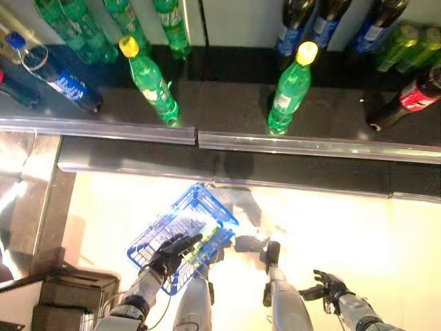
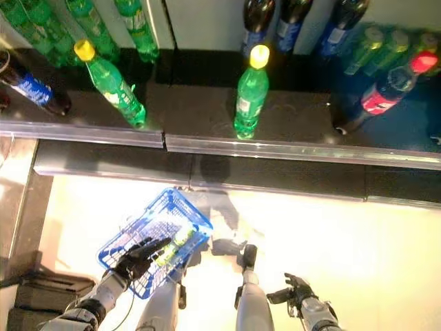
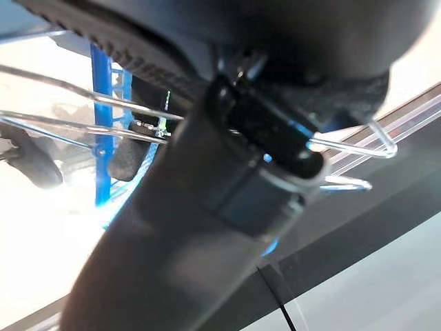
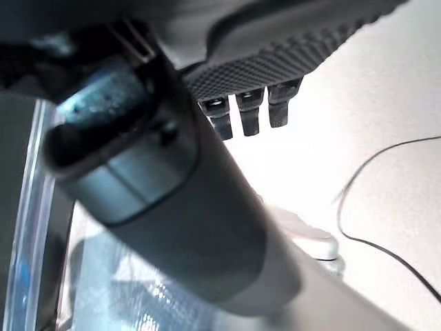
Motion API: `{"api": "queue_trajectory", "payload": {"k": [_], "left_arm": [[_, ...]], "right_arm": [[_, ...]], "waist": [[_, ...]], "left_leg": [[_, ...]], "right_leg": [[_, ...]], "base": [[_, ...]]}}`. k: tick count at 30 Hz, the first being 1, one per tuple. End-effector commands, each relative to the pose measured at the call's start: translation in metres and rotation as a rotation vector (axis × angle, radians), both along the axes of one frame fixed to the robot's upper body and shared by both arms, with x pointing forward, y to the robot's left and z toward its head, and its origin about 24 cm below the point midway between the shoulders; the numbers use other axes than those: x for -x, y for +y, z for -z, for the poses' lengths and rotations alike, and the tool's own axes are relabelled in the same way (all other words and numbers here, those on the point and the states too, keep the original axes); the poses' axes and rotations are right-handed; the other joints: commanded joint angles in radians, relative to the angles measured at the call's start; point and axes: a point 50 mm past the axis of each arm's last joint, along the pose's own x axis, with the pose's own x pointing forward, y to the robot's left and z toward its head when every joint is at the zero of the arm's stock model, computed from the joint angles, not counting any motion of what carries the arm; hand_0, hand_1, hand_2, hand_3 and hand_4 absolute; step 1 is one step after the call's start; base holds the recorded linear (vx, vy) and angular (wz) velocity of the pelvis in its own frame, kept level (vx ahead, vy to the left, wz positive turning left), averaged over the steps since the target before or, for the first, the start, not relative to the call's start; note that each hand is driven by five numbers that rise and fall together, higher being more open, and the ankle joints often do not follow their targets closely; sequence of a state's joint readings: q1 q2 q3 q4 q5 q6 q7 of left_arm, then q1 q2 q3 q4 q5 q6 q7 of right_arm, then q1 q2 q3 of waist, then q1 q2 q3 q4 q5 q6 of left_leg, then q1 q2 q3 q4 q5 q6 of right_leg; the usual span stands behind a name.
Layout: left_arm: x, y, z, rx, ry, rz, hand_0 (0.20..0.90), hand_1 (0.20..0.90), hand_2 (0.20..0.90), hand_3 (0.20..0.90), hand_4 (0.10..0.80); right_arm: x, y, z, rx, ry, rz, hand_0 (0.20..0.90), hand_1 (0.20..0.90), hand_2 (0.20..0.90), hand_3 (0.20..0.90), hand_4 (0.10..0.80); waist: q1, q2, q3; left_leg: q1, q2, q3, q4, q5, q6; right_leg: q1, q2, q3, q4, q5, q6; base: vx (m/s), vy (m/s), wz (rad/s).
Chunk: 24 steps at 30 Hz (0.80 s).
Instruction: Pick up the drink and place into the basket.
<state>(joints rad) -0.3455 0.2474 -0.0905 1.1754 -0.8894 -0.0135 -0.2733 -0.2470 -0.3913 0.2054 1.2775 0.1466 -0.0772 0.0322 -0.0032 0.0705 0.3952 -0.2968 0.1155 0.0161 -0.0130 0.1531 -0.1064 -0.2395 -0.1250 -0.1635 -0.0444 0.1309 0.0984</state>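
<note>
My left hand is shut on the thin wire handles of the blue basket, which hangs low at the left in front of me. A green drink bottle lies inside the basket, also seen in the right eye view. My right hand is low at the right, open and empty, apart from the basket. Two green bottles with yellow caps stand near the front edge of the dark shelf.
Dark cola bottles and more green bottles stand on the shelf, with a red-labelled bottle at the right. The shelf has a metal front rail. A dark box sits at the lower left.
</note>
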Motion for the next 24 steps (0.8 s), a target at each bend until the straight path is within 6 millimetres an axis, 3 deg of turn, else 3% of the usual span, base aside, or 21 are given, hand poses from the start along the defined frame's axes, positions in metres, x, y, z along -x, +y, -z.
{"api": "queue_trajectory", "payload": {"k": [1,10,11,15,18,24], "left_arm": [[0.023,0.027,0.008,-0.046,0.059,-0.040,0.300,0.300,0.300,0.200,0.100],[0.031,0.033,0.011,-0.081,0.082,-0.020,0.300,0.300,0.300,0.200,0.100],[0.036,0.035,0.012,-0.082,0.086,-0.023,0.300,0.300,0.300,0.200,0.100],[0.045,0.037,0.015,-0.082,0.092,-0.029,0.300,0.300,0.300,0.200,0.100],[0.050,0.039,0.016,-0.086,0.092,-0.032,0.300,0.300,0.300,0.200,0.100],[0.063,0.038,0.022,-0.077,0.095,-0.047,0.300,0.300,0.300,0.200,0.100]], "right_arm": [[-0.015,-0.006,-0.013,0.030,-0.109,0.027,0.900,0.900,0.900,0.900,0.800],[-0.052,0.007,-0.044,0.013,-0.428,-0.007,0.900,0.900,0.900,0.900,0.800],[-0.064,0.013,-0.058,-0.015,-0.527,-0.032,0.900,0.900,0.900,0.900,0.800],[-0.081,0.023,-0.090,-0.041,-0.705,-0.098,0.900,0.900,0.900,0.900,0.800],[-0.094,0.032,-0.125,-0.067,-0.865,-0.151,0.900,0.900,0.900,0.900,0.800],[-0.103,0.055,-0.195,-0.083,-1.191,-0.296,0.900,0.900,0.900,0.900,0.800]], "waist": [[0.021,-0.061,-0.013],[0.027,-0.068,-0.029],[0.023,-0.069,-0.032],[0.014,-0.070,-0.031],[0.005,-0.072,-0.028],[-0.014,-0.067,-0.020]], "left_leg": [[-0.132,-0.083,-0.019,0.287,-0.155,0.048],[-0.188,-0.079,-0.021,0.422,-0.231,0.075],[-0.180,-0.078,-0.020,0.424,-0.233,0.076],[-0.155,-0.076,-0.012,0.413,-0.231,0.080],[-0.143,-0.076,-0.001,0.402,-0.228,0.083],[-0.129,-0.074,0.014,0.383,-0.219,0.087]], "right_leg": [[-0.171,-0.059,0.048,0.314,-0.122,0.014],[-0.252,-0.068,0.067,0.475,-0.187,0.004],[-0.248,-0.067,0.071,0.479,-0.189,0.004],[-0.228,-0.069,0.071,0.473,-0.187,0.006],[-0.221,-0.071,0.069,0.459,-0.181,0.010],[-0.212,-0.068,0.074,0.442,-0.177,0.014]], "base": [[-0.075,-0.020,0.10],[-0.020,-0.023,0.05],[0.023,-0.014,0.04],[0.022,-0.005,-0.02],[0.000,0.000,0.00],[0.002,0.017,-0.03]]}}
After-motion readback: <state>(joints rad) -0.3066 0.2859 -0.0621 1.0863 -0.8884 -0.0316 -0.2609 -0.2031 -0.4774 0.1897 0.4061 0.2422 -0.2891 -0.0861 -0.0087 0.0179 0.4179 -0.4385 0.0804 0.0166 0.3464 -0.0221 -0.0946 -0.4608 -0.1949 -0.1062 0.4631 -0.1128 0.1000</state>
